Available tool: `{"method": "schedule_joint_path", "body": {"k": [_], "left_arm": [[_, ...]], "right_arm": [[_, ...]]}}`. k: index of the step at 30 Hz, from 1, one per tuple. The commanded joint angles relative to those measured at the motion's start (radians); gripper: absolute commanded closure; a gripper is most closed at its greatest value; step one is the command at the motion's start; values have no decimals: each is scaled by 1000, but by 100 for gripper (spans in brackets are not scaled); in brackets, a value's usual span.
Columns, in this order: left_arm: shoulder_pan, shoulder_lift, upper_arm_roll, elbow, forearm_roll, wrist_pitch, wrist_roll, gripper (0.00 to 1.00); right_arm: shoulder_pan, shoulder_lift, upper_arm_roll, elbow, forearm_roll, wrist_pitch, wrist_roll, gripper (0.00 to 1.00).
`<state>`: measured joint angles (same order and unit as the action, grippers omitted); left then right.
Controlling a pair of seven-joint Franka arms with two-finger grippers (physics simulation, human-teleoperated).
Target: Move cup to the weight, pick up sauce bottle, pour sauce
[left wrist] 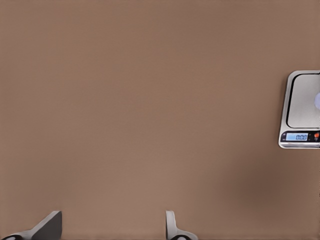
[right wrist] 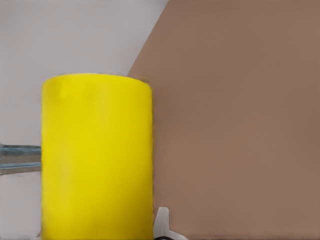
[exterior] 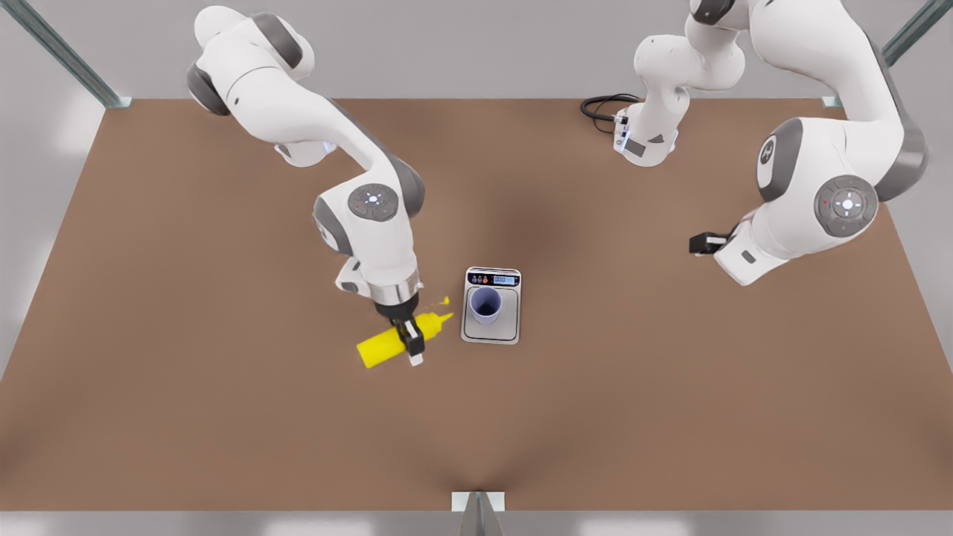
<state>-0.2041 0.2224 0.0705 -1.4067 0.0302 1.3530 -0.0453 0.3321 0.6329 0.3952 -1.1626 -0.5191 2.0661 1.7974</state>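
The pale lavender cup (exterior: pixel 485 304) stands upright on the steel plate of the silver scale (exterior: pixel 491 333), near the table's middle. At the front view's left of the scale, my right gripper (exterior: pixel 412 347) is shut on the yellow sauce bottle (exterior: pixel 387 345). The bottle is tipped almost on its side, its nozzle (exterior: pixel 444 318) pointing towards the cup; a small yellow fleck (exterior: pixel 445 301) shows just above it. The right wrist view has the bottle's body (right wrist: pixel 95 155) close up beside one fingertip (right wrist: pixel 162 222). My left gripper (left wrist: pixel 110 230) waits open, far off at the front view's right (exterior: pixel 707 243); the scale (left wrist: pixel 300 110) is at the edge of its view.
The brown table (exterior: pixel 223 417) spreads wide around the scale. A black cable (exterior: pixel 599 108) lies by the far arm base. Metal frame posts stand at the table's back corners and at its front middle (exterior: pixel 477 510).
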Motion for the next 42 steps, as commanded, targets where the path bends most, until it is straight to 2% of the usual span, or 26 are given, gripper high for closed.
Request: {"method": "schedule_joint_path", "body": {"k": [1, 3, 13, 19, 21, 22, 31, 42], "left_arm": [[2, 0, 0, 0, -1, 0, -1, 0], [-1, 3, 0, 2, -6, 2, -4, 0], [-9, 31, -12, 21, -7, 9, -2, 0], [0, 67, -3, 14, 4, -2, -10, 0], [2, 46, -5, 20, 5, -6, -18, 0], [0, 23, -8, 20, 5, -70, -18, 0], [-3, 37, -12, 20, -7, -72, -19, 0], [-8, 45, -14, 21, -9, -67, -18, 0]], "right_arm": [[39, 8, -25, 15, -33, 39, 10, 79], [120, 30, -79, 49, -85, 54, 5, 79], [176, 56, -64, -48, -323, 77, -87, 79], [173, 77, -65, -42, -320, 106, -87, 79], [177, 113, -65, -43, -341, 135, -85, 79], [182, 123, -65, -43, -352, 138, -81, 79], [191, 200, -65, -51, -395, 207, -76, 79], [180, 180, -65, -43, -391, 226, -72, 79]]}}
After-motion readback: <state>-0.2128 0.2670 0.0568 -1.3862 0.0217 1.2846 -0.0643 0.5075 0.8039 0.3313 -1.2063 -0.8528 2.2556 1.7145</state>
